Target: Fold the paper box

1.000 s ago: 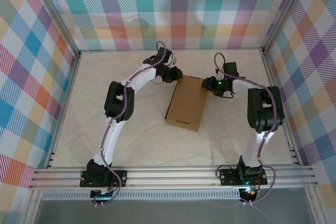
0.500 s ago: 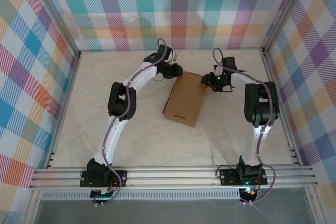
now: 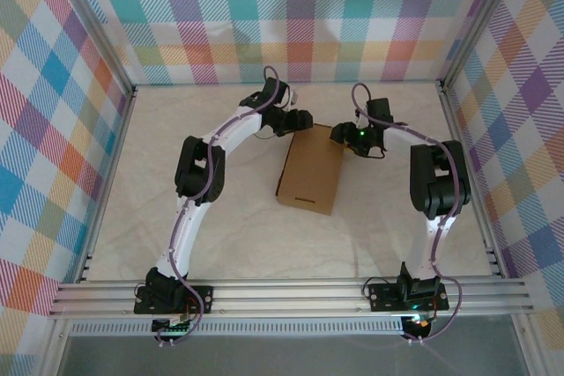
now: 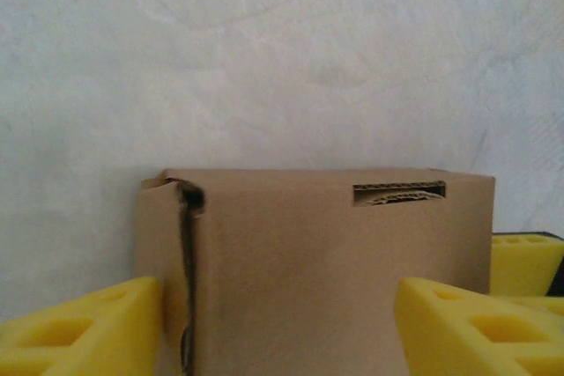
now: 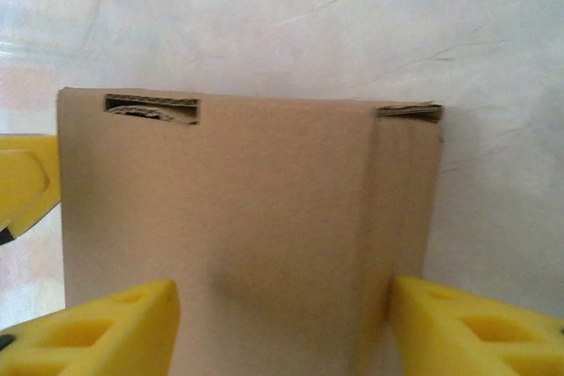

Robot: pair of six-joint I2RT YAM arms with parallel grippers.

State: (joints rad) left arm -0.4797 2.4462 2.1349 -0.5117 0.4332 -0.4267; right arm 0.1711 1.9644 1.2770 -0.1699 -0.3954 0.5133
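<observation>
The paper box (image 3: pixel 311 169) lies closed on the pale table (image 3: pixel 203 226). It is a plain brown corrugated cardboard carton with its lid down, so whatever may be inside is hidden. Its far end lies between the two grippers, the left gripper (image 3: pixel 304 119) at one far corner and the right gripper (image 3: pixel 337 134) at the other.

In the left wrist view, the left gripper (image 4: pixel 278 286) has its jaws spread, one yellow foam pad (image 4: pixel 79 328) on each side and the box's brown face (image 4: pixel 335 279) filling the gap between them. Ahead of the jaws, the box's far edge carries a narrow slot (image 4: pixel 398 193) showing corrugated layers. Beside the left-hand pad, a dark seam (image 4: pixel 187 270) runs down the corner where a side panel gapes slightly.

In the right wrist view, the right gripper (image 5: pixel 284 286) is also spread, with the box (image 5: pixel 229 217) between its yellow pads (image 5: pixel 97 332). A slot (image 5: pixel 152 108) sits ahead of its left-hand pad, and a smaller notch (image 5: pixel 410 113) sits ahead of the right-hand one.

Neither pair of jaws pinches the cardboard. Whether any pad touches it cannot be told.
</observation>
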